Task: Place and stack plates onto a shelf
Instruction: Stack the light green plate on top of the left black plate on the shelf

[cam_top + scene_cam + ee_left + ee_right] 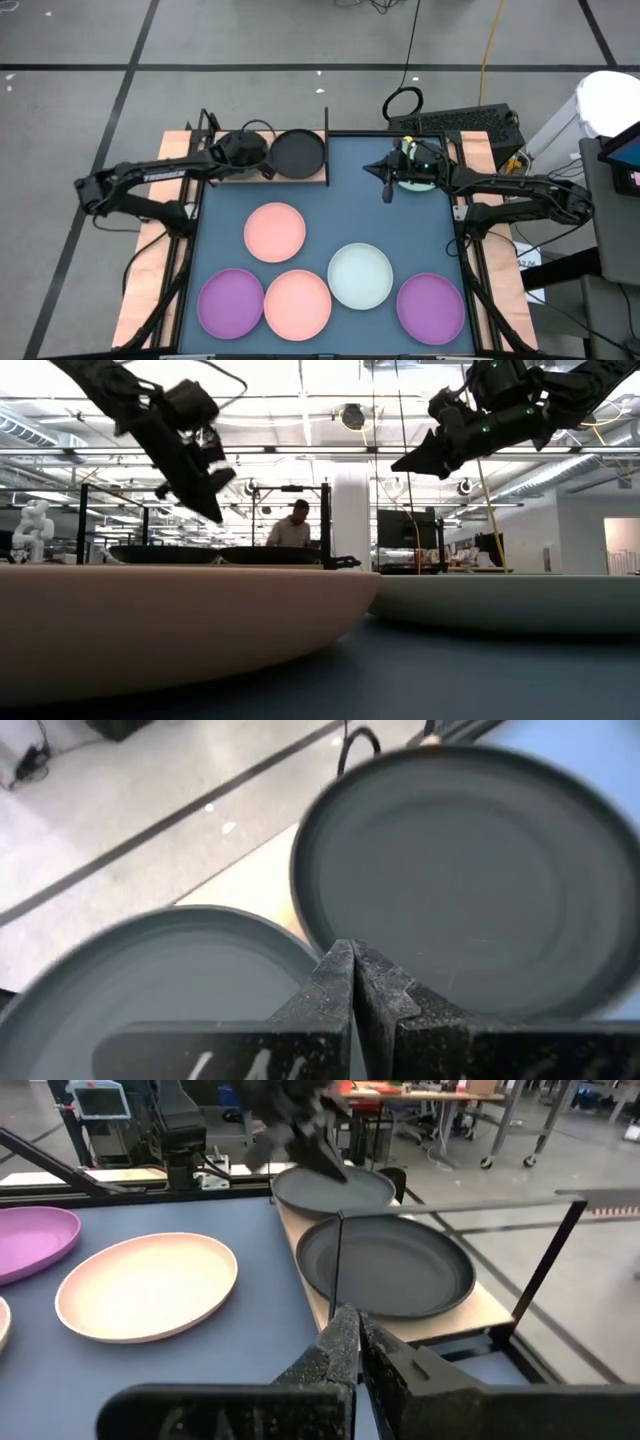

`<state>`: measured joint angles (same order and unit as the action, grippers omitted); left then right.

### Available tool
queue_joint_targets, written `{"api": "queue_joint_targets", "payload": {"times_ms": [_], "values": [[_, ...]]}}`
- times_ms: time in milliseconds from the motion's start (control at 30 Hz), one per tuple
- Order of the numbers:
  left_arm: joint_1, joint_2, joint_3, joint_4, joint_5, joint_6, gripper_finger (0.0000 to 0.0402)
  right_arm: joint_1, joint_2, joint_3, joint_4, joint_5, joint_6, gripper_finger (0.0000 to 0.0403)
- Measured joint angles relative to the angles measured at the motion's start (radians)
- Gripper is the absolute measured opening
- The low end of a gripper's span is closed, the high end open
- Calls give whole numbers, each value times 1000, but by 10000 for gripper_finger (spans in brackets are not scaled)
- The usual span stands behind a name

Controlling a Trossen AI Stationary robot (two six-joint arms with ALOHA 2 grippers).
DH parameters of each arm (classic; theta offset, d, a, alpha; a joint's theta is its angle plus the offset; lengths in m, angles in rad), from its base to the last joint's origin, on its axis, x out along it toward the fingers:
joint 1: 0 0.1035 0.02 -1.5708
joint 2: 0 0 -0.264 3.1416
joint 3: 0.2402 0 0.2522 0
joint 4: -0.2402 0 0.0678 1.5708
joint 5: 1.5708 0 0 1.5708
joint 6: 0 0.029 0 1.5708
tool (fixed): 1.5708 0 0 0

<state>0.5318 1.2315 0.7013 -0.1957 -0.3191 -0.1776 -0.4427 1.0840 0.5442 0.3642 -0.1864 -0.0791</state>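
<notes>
Stacking comes next, by my reading: two black plates already sit side by side on the shelf [262, 176], one [298, 152] in plain view and the other [240, 147] mostly hidden under the left gripper [262, 156], so each further plate should be lowered level and centred over one below, then let go only once it rests flat, well inside the thin black posts. That left gripper hovers just above the gap between the two black plates with its fingers pressed together and nothing between them, touching neither plate as far as the low view shows. The right gripper [387, 191] hangs above the far right part of the blue mat [330, 225], fingers likewise closed and empty, next to a pale green plate [416, 176] that its arm partly covers. Still waiting on the mat are two pink plates [275, 231] [297, 304], two purple ones [231, 303] [431, 308] and a pale blue-white plate [360, 275], all flat and apart from the shelf.
</notes>
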Motion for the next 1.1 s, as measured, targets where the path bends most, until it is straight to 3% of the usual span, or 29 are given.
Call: {"api": "queue_joint_targets", "payload": {"times_ms": [233, 467, 600, 833, 967, 1100], "values": [[-112, -202, 0, -144, 3, -9, 3, 4, 0, 0, -76, 2, 59, 0], [-360, -318, 0, -185, 5, -91, 3, 117, -15, 12, -97, 2, 188, 0], [-519, -316, 0, -162, 0, -111, 3, 238, -29, 70, -193, 45, 270, 0], [-736, -271, 0, -108, -5, -52, 3, 500, -29, 179, -353, 232, 359, 0], [-821, -229, 0, -33, -5, -8, 3, 603, -29, 214, -450, 344, 390, 0], [-864, -195, 0, 48, -5, 47, 3, 651, -29, 255, -579, 371, 436, 0]]}}
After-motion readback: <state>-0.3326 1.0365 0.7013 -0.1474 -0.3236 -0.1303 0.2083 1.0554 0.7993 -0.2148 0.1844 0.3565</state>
